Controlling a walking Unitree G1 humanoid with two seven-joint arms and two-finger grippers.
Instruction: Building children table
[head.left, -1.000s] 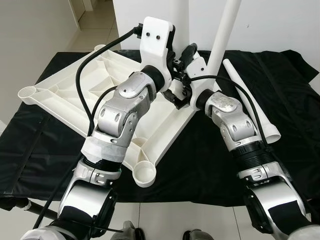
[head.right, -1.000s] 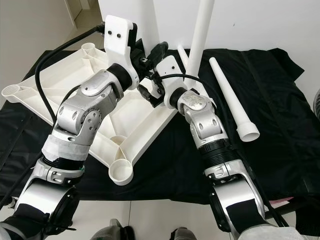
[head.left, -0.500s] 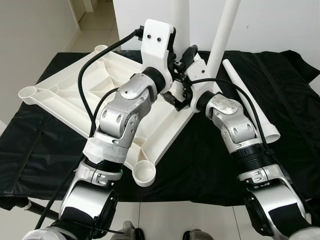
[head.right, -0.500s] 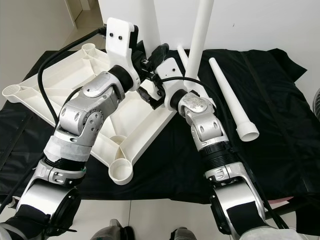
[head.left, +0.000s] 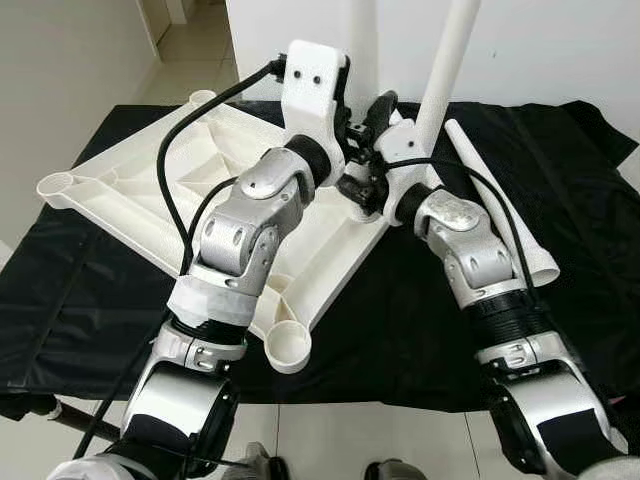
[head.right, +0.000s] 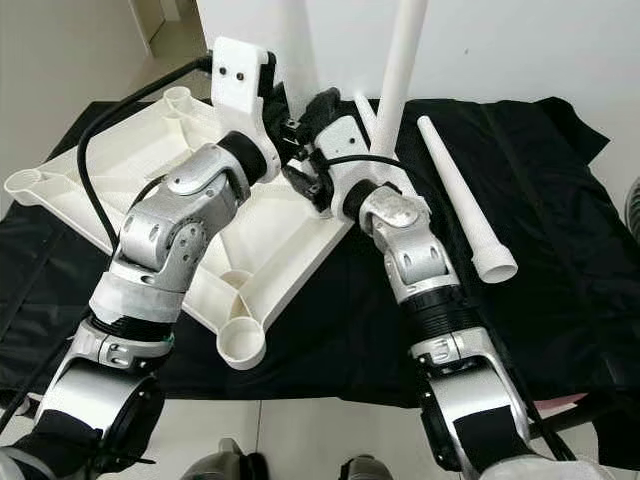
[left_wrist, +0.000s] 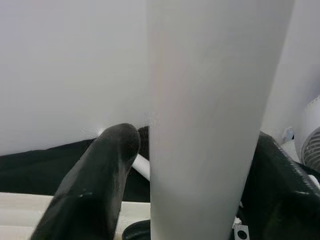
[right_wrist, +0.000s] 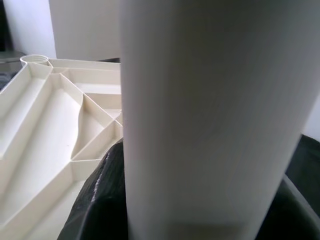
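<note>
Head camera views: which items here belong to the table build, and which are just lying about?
In the job:
- upturned tabletop
- upright leg, both end effectors at its base
- second upright leg
- two loose legs

Lying about:
- black cloth
- dark pole, lower left

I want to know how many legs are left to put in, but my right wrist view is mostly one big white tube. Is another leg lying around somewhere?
Observer: Yes. Two loose legs lie flat on the black cloth, to the right of the upside-down tabletop.
Operator: Are there empty holes for them?
Observer: Three corner sockets stand open. The nearest socket is at the cloth's near edge.
Operator: Is the other arm helping?
Observer: The left gripper is raised close beside the right gripper, at the tabletop's far right corner, where your upright leg stands.
</note>
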